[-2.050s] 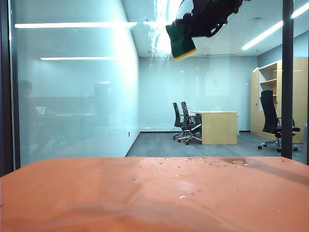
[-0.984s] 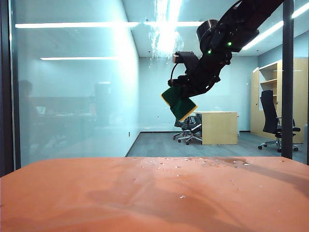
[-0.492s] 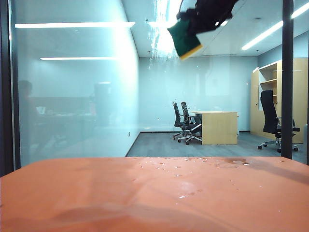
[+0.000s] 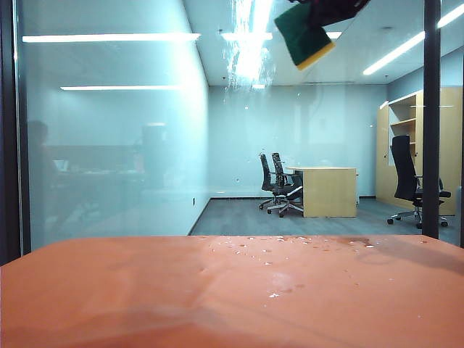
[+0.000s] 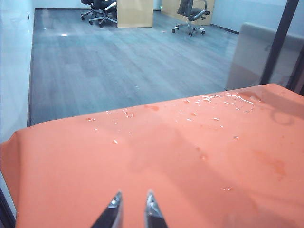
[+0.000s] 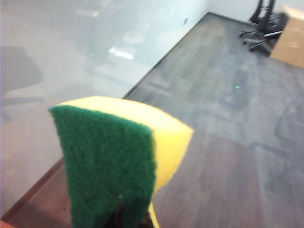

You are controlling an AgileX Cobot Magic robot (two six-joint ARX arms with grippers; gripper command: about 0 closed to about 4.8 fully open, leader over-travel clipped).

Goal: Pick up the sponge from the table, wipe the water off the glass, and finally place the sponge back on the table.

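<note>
Exterior view: my right gripper [image 4: 328,9] is at the very top of the frame, clamped on the one sponge [image 4: 304,34], which I hold tilted high against the glass [image 4: 116,145] with its dark green scouring face toward the camera and a thin yellow edge showing on its lower right side. Just to the sponge's left, whitish streaks of water [image 4: 245,54] run down the pane across the bright glare of a ceiling light. The orange table [image 4: 145,297] fills the lower part of the frame, its far edge scattered with small droplets [image 4: 275,239] too many for me to count.

Through the glass I see an office with one light wooden desk [image 4: 328,191], two black chairs [image 4: 279,185] beside it, a third black chair [image 4: 409,181] at the right, and an open-fronted wooden cabinet [image 4: 406,134] whose shelf contents I cannot make out.

On the right wrist camera the sponge [image 6: 118,156] fills the foreground, green layer and thick yellow foam side by side, the gripper itself just showing at the bottom edge.

On the left wrist camera my left gripper [image 5: 132,213] hovers low over the table [image 5: 71,180], its two metal fingertips [image 5: 114,204] slightly parted, holding nothing.
</note>
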